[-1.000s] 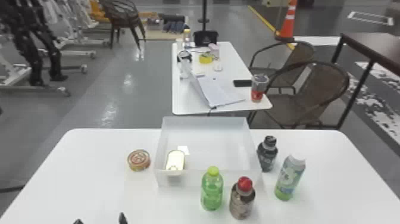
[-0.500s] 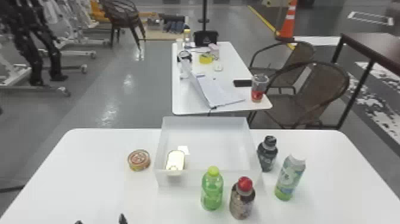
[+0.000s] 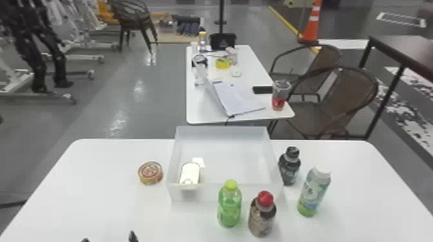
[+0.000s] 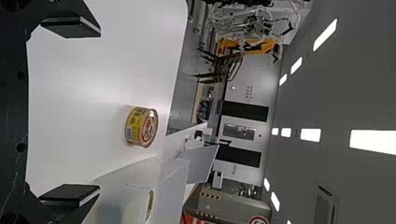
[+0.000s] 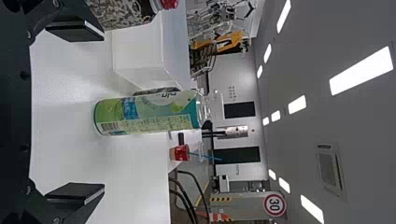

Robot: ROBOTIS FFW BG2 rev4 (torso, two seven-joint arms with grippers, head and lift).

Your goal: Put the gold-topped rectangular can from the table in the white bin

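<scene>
At the head view's bottom edge, left of centre, my left gripper (image 3: 109, 238) shows two separated fingertips. The gold-topped rectangular can (image 3: 190, 173) lies inside the white bin (image 3: 225, 194), at its near left corner. In the left wrist view my left gripper (image 4: 70, 112) is open with nothing between its fingers; the can's gold rim (image 4: 149, 205) shows within the bin (image 4: 175, 186). My right gripper (image 5: 75, 119) stands open in the right wrist view, with a green and white bottle (image 5: 149, 113) farther out in front of it, untouched.
A round can (image 3: 150, 173) stands left of the bin. Close to the bin's near side are a green bottle (image 3: 229, 206) and a red-capped bottle (image 3: 262, 214). Right of it stand a dark bottle (image 3: 289, 167) and the green and white bottle (image 3: 314, 193).
</scene>
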